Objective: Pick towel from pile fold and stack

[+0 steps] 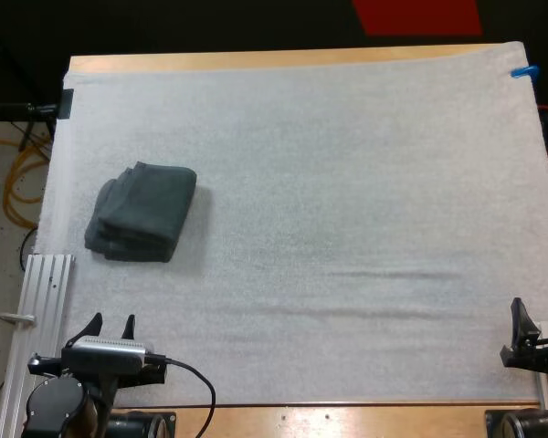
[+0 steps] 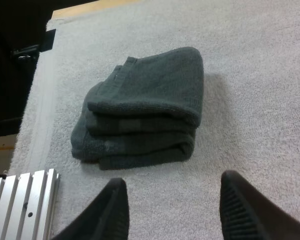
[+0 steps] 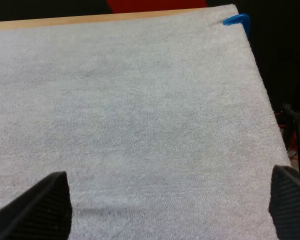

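Folded towel stack (image 1: 142, 222) on the white mat (image 1: 347, 228), both tools released.
Nearest, the left gripper (image 2: 172, 202) holds its ribbed black fingers apart over bare mat, just short of the stack; the right gripper (image 3: 170, 200) is spread wide at the mat's near right edge. The stack, thick dark grey-green terry with rounded folds, lies at the mat's left side beside a grooved metal rail (image 1: 46, 292). Beyond runs the wooden table (image 1: 256, 60).
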